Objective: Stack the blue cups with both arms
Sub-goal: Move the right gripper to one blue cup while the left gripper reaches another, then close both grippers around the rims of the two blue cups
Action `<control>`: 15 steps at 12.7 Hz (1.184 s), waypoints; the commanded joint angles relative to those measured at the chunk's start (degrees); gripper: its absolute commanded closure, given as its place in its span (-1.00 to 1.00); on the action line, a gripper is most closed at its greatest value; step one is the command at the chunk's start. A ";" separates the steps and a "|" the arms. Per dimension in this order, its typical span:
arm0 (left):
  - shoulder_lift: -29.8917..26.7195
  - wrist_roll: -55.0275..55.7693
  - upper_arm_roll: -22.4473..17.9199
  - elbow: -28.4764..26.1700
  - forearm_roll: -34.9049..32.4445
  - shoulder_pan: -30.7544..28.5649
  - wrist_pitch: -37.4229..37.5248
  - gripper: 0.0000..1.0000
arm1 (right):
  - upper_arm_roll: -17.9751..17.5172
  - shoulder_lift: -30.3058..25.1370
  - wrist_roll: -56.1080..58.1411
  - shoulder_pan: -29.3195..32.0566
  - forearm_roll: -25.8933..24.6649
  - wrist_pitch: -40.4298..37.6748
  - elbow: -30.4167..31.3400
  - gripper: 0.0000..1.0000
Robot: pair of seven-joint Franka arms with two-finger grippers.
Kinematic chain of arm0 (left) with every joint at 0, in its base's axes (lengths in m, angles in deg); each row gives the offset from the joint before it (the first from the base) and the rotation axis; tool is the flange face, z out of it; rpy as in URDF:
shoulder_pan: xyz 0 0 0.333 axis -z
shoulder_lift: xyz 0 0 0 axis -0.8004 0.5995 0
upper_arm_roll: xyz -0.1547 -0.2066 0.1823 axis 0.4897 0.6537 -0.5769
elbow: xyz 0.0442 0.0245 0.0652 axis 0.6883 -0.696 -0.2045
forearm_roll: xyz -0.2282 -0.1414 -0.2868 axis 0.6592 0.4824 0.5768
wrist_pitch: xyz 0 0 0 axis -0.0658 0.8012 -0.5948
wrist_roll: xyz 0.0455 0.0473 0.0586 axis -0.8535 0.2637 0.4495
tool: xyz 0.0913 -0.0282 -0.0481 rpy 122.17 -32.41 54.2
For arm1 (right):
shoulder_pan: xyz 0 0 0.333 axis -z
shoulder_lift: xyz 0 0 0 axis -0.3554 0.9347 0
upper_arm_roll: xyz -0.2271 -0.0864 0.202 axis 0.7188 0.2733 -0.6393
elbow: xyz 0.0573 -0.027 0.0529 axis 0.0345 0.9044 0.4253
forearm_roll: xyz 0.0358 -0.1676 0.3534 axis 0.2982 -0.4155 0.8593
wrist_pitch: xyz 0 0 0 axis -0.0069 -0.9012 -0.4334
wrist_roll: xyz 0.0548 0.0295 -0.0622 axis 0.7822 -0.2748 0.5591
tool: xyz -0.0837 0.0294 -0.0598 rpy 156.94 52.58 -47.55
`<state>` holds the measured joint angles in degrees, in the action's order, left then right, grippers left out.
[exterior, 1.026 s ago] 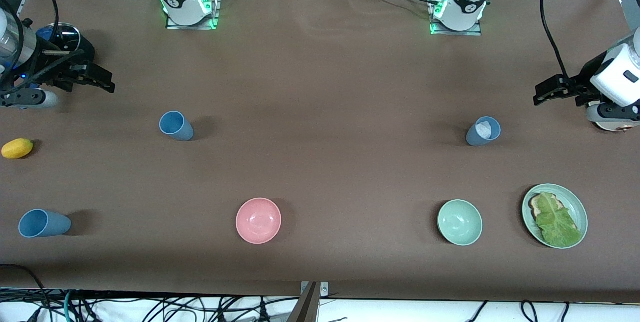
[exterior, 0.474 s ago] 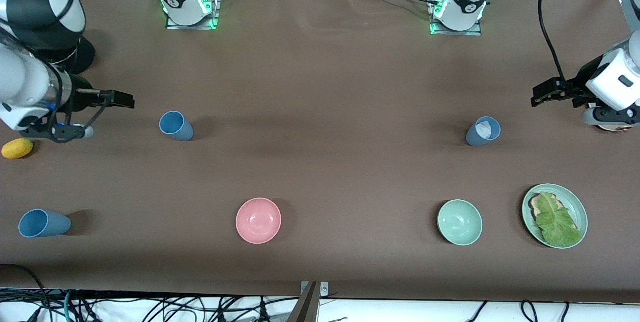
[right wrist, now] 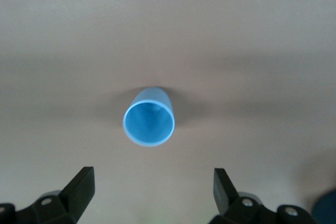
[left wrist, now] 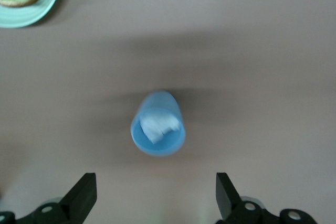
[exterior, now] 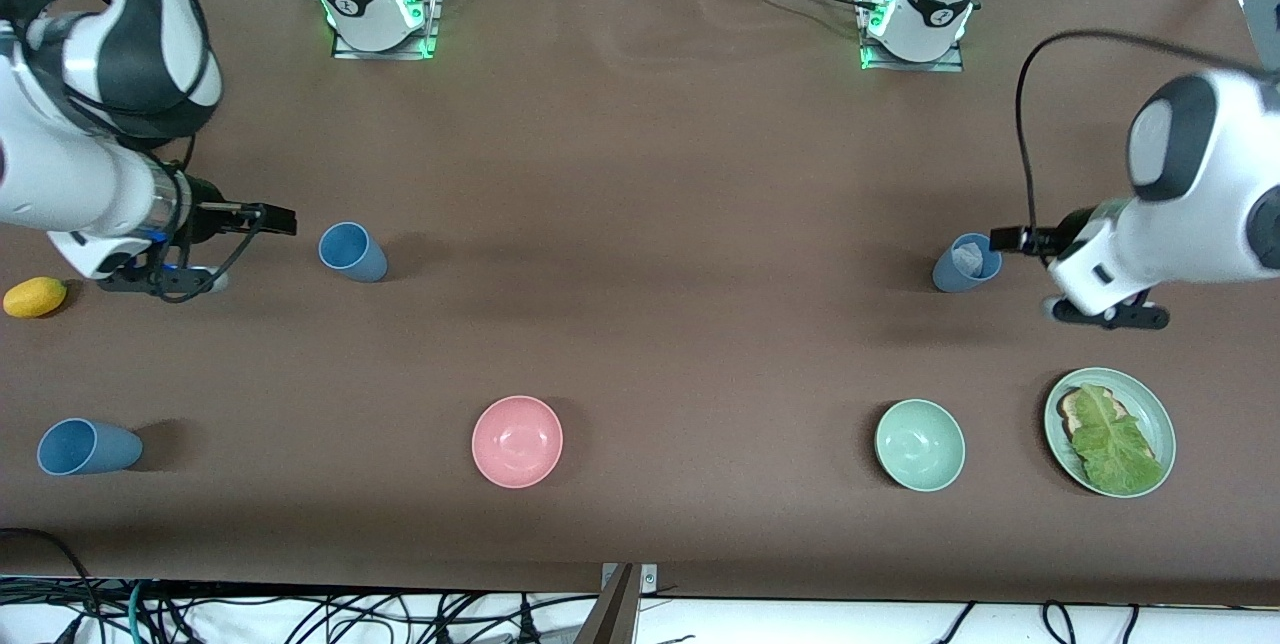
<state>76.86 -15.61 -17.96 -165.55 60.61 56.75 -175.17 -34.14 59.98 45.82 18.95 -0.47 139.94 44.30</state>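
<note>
Blue cup (left wrist: pixel 157 124) holds white wad; left gripper (left wrist: pixel 155 203), right gripper (right wrist: pixel 152 200) spread wide.

Brown matte table cover (exterior: pixel 640 174) spans nearly the whole front view, slightly wrinkled at the table's farthest edge from the front camera. Two metal base plates (exterior: pixel 384 36) sit near that farthest edge, lit with green glow. Past that edge, dark framing and cable clutter, details unclear. At the table's nearest edge, a small metal bracket (exterior: pixel 630 579) at the middle, and below it a tangle of black cables (exterior: pixel 300 614) on a pale floor. Light is even and soft, with faint broad shadows on the cover.
</note>
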 commanded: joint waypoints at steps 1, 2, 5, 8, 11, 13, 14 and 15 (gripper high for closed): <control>2.77 -5.94 0.04 -1.31 -2.90 -2.08 -2.41 -1.00 | 1.70 -6.64 4.38 0.37 -0.22 12.27 16.43 -1.00; 2.69 -8.06 0.04 -3.16 -3.24 -3.05 -4.86 -1.00 | 2.75 -6.55 4.92 0.37 -0.22 12.47 17.33 -1.00; 2.16 -12.91 0.21 -9.22 -2.99 -5.52 -7.60 -1.00 | 2.85 -6.03 5.01 0.37 -0.22 17.02 21.10 -1.00; 1.20 -12.91 0.21 -13.18 -2.81 -5.52 -9.45 -1.00 | 2.85 -4.89 4.92 0.29 -0.22 17.83 20.85 -0.96; 1.19 -12.74 0.21 -13.99 -2.72 -5.26 -9.80 -0.91 | 2.85 -1.73 4.83 0.29 -0.22 20.90 20.07 -0.95; 1.54 -12.30 0.21 -13.99 -2.72 -5.00 -9.89 -0.65 | 2.85 1.43 4.40 -0.15 -0.13 21.08 17.17 -0.95; 1.81 -12.12 0.21 -13.90 -2.55 -5.08 -9.98 -0.59 | 2.85 2.32 4.22 -0.15 -0.13 21.26 16.64 -0.95; 2.24 -12.04 0.21 -13.98 -2.37 -5.00 -11.11 -0.57 | 2.85 2.76 4.13 -0.24 -0.13 21.26 16.55 -0.93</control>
<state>80.25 -27.54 -17.78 -177.60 58.89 51.53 -184.25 -31.30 60.88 50.02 19.00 -0.51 161.28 62.73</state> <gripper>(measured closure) 0.207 0.022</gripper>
